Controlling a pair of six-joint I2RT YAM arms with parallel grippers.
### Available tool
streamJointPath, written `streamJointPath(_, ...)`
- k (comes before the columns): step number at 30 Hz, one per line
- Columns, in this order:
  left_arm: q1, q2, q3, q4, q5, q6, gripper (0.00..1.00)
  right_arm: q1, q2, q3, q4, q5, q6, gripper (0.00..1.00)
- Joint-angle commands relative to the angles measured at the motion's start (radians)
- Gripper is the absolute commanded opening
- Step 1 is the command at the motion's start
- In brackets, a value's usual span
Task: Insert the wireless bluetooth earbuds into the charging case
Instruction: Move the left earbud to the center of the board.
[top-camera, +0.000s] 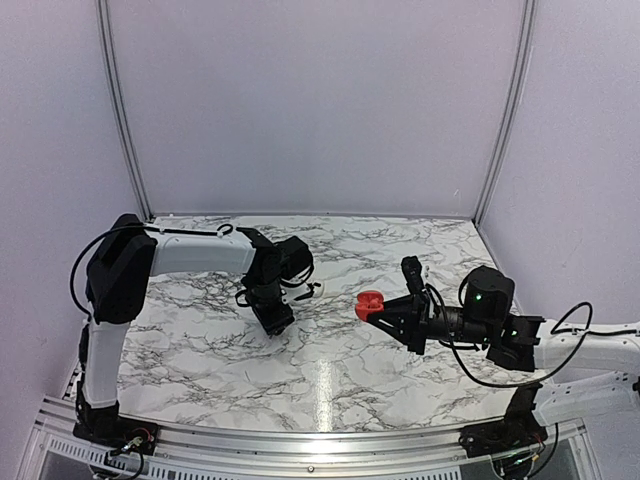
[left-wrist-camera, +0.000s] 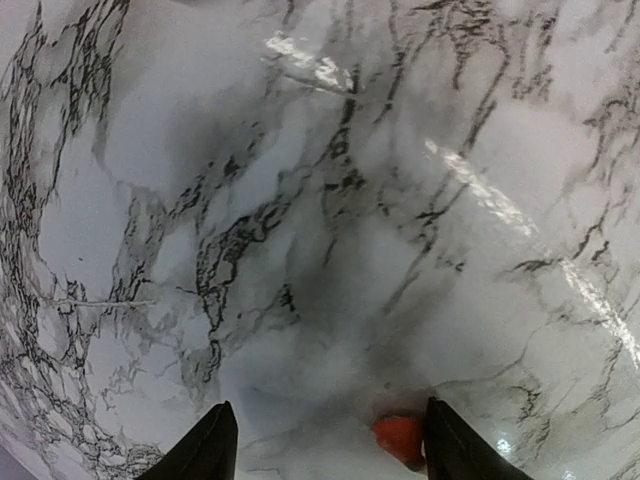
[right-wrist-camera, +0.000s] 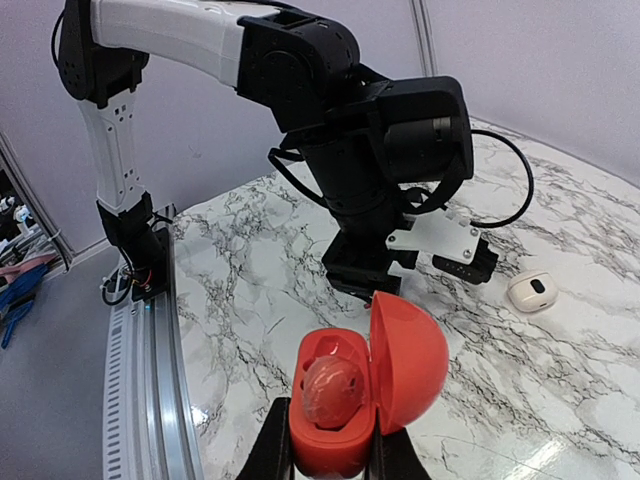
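Left hand (left-wrist-camera: 328, 410) hung open over the marble worktop (top-camera: 200, 340), a red earbud (left-wrist-camera: 400, 438) lying beside one finger. Right hand (right-wrist-camera: 335, 450) gripped an open red hinged ball (right-wrist-camera: 370, 385), center-right in the top view. Small white object (right-wrist-camera: 532, 291) lay on the worktop at right-wrist view's right.

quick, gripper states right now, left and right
left gripper: open, small red earbud beside one finger, not gripped
right gripper: shut on the open red shell
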Motion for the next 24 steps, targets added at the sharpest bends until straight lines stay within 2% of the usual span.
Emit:
streamJointPath(1, 0.062, 0.039, 0.011, -0.014, -0.031, -0.088, 0.65, -0.008, -0.006, 0.010, 0.010, 0.007, 0.005, 0.00)
streamJointPath(15, 0.198, -0.063, -0.116, 0.057, 0.036, -0.292, 0.60, -0.008, -0.014, 0.005, 0.002, 0.007, 0.002, 0.00)
streamJointPath(24, 0.218, -0.105, -0.168, 0.103, 0.132, -0.311, 0.42, -0.008, -0.023, 0.002, -0.001, 0.010, 0.001, 0.00)
